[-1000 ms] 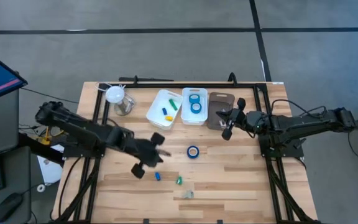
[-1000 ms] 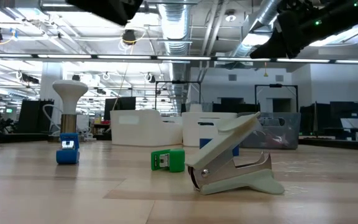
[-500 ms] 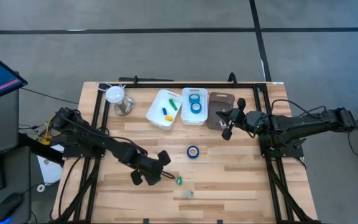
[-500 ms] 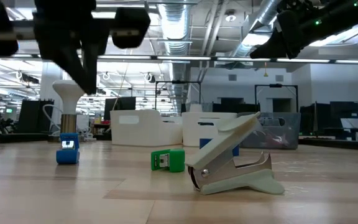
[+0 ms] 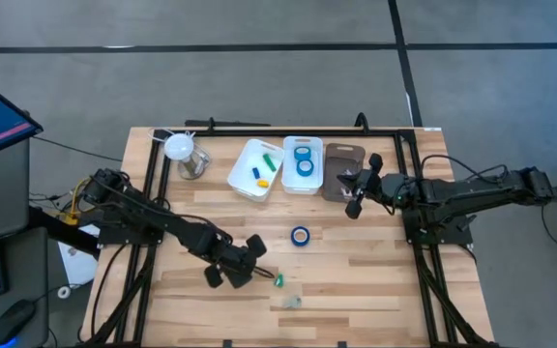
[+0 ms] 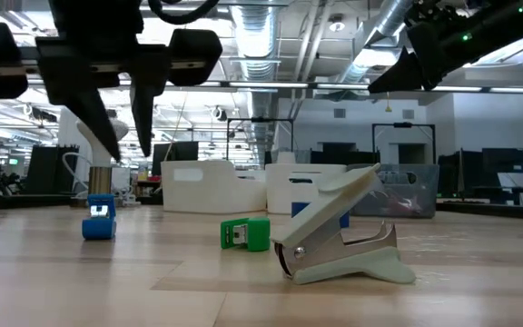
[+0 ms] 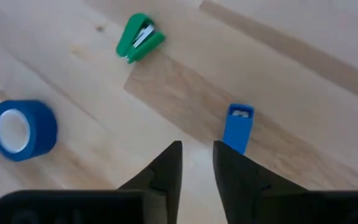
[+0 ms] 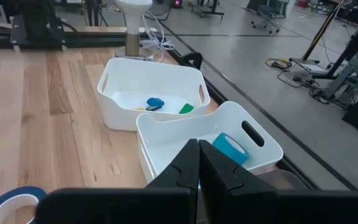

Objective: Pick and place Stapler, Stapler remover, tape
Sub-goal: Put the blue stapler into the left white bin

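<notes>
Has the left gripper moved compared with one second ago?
Yes. The left gripper moved toward the table's front edge, away from the white bins, and now hangs over the blue stapler.

left hand (image 7: 197, 163): low, fingers slightly apart | right hand (image 8: 197, 163): raised, closed

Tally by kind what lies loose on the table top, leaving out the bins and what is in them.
Tape roll: 1
Staplers: 2, the green stapler and the blue stapler
Staple remover: 1
Total: 4
</notes>
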Controlling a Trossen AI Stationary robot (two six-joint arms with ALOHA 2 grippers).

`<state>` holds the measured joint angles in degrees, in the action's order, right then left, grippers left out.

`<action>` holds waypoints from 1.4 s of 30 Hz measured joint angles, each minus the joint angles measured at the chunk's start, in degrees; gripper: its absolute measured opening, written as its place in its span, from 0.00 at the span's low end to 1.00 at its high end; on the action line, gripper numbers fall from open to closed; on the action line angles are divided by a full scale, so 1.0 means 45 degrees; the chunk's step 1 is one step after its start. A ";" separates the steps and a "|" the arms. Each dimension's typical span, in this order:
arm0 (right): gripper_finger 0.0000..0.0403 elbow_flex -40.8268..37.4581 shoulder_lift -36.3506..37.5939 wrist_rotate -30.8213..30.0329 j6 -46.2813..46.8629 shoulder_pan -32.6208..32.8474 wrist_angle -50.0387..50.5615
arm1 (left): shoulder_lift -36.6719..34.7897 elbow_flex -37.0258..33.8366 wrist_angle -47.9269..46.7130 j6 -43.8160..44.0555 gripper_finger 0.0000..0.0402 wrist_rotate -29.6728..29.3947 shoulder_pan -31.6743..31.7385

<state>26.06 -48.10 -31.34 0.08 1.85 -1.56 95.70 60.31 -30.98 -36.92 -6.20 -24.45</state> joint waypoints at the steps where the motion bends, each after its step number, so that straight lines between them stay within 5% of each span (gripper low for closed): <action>1: 0.00 0.0000 0.0000 0.0003 0.0000 0.0000 -0.0001 | 0.0000 0.0000 0.0000 0.0023 0.22 0.0216 0.0000; 9: 0.00 0.0000 0.0000 0.0003 0.0000 0.0000 -0.0029 | -0.0005 0.0000 0.0019 0.0751 0.25 0.1554 -0.0005; 24: 0.00 0.0000 0.0000 0.0003 0.0000 0.0000 -0.0032 | -0.0010 -0.1429 0.1420 0.1611 0.38 0.1589 -0.0005; 42: 0.00 0.0000 0.0000 0.0003 0.0000 0.0000 -0.0034 | 0.0208 -0.1719 0.2846 0.1606 0.39 0.1809 0.0250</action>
<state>26.06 -48.10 -31.33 0.08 1.85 -1.72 96.64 52.58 -18.17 -29.69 1.94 -23.32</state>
